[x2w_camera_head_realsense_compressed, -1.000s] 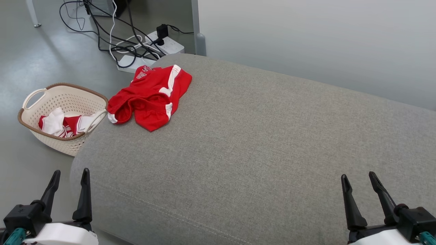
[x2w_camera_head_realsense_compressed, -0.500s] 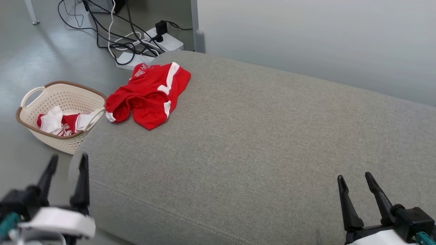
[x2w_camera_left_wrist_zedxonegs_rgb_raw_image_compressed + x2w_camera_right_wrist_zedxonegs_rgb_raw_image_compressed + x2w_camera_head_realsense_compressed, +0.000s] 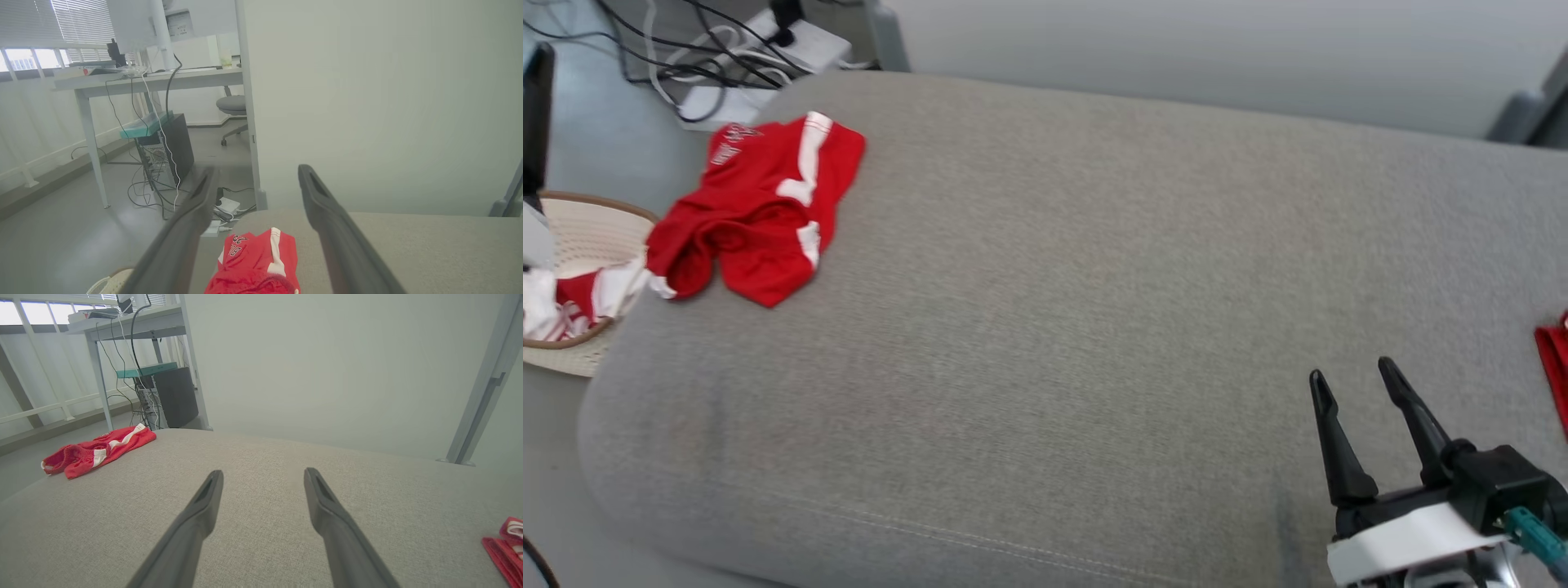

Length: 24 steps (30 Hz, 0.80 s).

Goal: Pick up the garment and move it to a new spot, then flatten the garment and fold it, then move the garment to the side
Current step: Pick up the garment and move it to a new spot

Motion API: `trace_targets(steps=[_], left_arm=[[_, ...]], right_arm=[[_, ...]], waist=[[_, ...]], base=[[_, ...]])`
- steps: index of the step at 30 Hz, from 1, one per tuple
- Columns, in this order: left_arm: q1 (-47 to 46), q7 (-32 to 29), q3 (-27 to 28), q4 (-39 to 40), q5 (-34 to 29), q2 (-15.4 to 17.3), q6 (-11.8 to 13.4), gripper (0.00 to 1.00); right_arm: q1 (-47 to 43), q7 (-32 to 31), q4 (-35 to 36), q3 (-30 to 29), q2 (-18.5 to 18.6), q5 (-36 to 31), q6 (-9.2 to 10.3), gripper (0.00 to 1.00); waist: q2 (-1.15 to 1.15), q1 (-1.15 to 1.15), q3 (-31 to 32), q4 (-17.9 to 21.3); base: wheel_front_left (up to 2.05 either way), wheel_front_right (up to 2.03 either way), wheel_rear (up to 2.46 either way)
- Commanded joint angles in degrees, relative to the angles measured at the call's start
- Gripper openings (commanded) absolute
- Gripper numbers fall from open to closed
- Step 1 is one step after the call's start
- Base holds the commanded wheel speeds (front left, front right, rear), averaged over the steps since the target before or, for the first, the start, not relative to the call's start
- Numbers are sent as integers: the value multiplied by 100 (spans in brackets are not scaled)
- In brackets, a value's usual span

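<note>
L wrist cam: crumpled red-and-white fabric garment (image 3: pixel 255 265) just ahead, below wide-open left gripper (image 3: pixel 257 171). Head cam: right gripper (image 3: pixel 1352 372) also spread, empty, garment far up-left. Vs earlier: head cam panned right.

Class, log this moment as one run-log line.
phase: before pickup | red shorts: crumpled, far-left corner of grey cushion | left gripper: jaws open, empty | right gripper: jaws open, empty

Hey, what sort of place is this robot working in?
Probably an office or lab corner rather than a home: a desk, a computer tower and a swivel chair stand behind the grey padded surface, where red shorts lie near a laundry basket.
</note>
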State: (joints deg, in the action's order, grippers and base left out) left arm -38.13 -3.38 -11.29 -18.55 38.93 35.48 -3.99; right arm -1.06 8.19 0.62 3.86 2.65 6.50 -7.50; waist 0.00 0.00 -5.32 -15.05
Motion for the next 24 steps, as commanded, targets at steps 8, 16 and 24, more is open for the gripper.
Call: trace_targets(steps=[8,16,24], left_arm=[[-1319,-1003,-129,-1867,657,295,-323,100],[-1470,-1693,-347,-2942,1357,265,-347,100],[-1587,-1986,-507,-3572,1472,129,-318,100]], right_arm=[[631,13,254,157,88,-118,1,100],[1022,7,196,411,168,-144,1,100],[1223,-67,298,503,284,-124,1,100]], waist=[[0,0,-1325,1007],[0,0,-1849,1233],[0,0,-2269,1248]], base=[[0,0,0],[0,0,0],[0,0,0]])
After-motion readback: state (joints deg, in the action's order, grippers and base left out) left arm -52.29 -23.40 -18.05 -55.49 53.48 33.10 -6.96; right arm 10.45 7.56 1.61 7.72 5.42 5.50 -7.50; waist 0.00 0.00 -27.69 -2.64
